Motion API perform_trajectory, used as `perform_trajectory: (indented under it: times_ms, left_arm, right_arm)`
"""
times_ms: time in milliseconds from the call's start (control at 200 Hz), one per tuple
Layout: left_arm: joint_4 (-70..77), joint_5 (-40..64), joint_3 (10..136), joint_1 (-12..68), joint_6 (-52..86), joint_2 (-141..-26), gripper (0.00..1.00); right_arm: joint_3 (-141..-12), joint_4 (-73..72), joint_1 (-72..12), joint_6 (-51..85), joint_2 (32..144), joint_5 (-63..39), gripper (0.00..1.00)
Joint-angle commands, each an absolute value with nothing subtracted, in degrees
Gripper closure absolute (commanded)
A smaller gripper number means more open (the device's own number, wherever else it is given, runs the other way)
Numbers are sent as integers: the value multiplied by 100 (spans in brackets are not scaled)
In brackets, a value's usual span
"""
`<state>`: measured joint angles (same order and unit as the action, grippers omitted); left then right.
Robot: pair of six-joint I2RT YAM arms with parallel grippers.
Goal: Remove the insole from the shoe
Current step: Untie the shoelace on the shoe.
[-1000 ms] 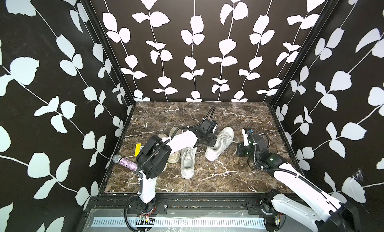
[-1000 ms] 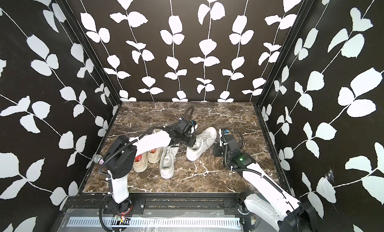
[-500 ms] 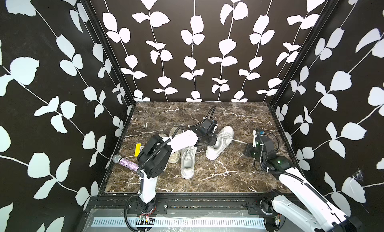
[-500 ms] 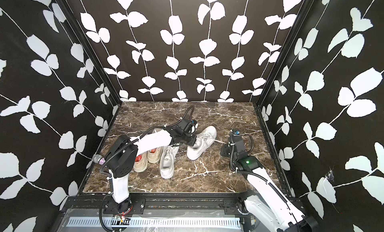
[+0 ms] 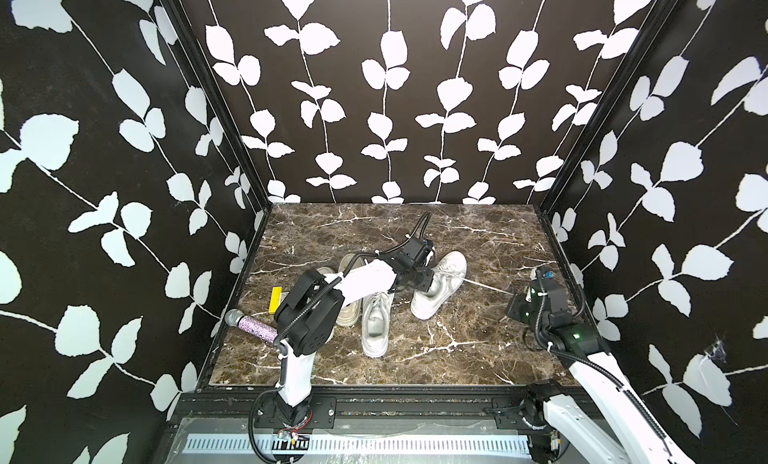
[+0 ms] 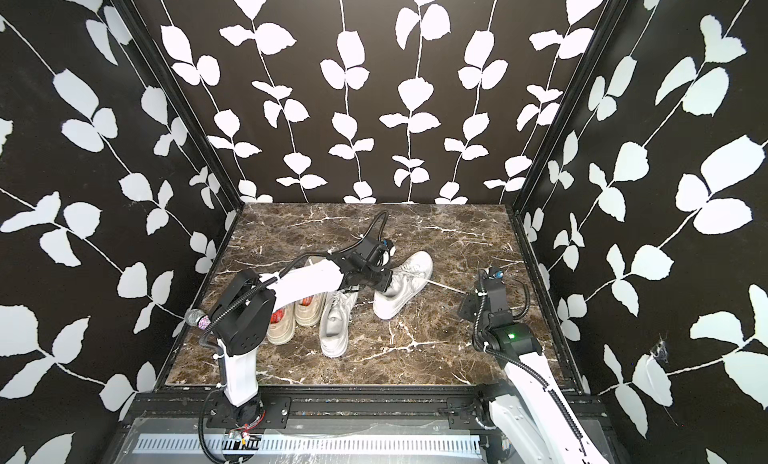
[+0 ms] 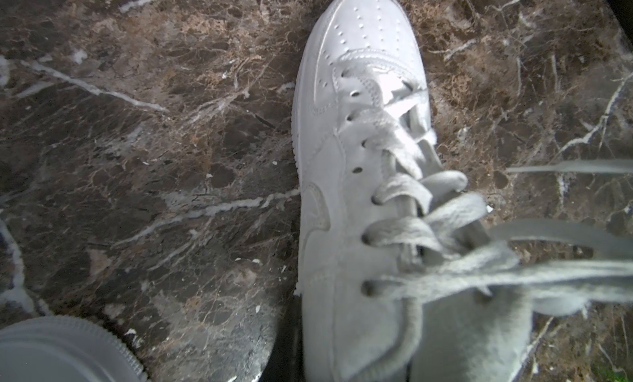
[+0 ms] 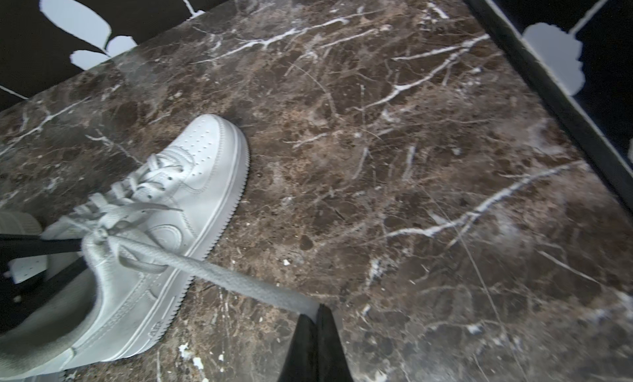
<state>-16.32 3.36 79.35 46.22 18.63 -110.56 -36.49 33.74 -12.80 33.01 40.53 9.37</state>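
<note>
One second's change: backed off toward edge of dark brown marble counter [image 5: 478, 358] with right jaws pinching flat grey-white shoelace [image 8: 239, 281], stretching it taut from white leather low-top sneaker [image 5: 440, 289] clamped mid-counter at collar by left jaws; loosens opening, insole not visible, presumably inside.

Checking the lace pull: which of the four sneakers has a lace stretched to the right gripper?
The white perforated-toe leather sneaker lying farthest right; it alone has a grey lace running taut to the shut right gripper.
</note>
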Motion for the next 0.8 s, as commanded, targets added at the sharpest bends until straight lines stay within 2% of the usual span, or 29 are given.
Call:
perform_trajectory:
  times_ms: [0,360,615,795]
  left_arm:
    - [-1574,1,7871,4492,1903,-10842,100]
    - [-1515,62,7805,4495,1890,-10841,100]
    - [-1291,551,7822,4547,1790,-10829,100]
    - [-1257,638,7918,4735,1614,-10819,100]
  right_arm:
    - [-3897,3885,-1105,3390,3908,1432,100]
    - [-3999,4180,-813,3401,3826,1674,100]
    - [-3575,3523,-810,3247,3920,545,100]
    - [-3273,3237,-813,3274,4158,120,100]
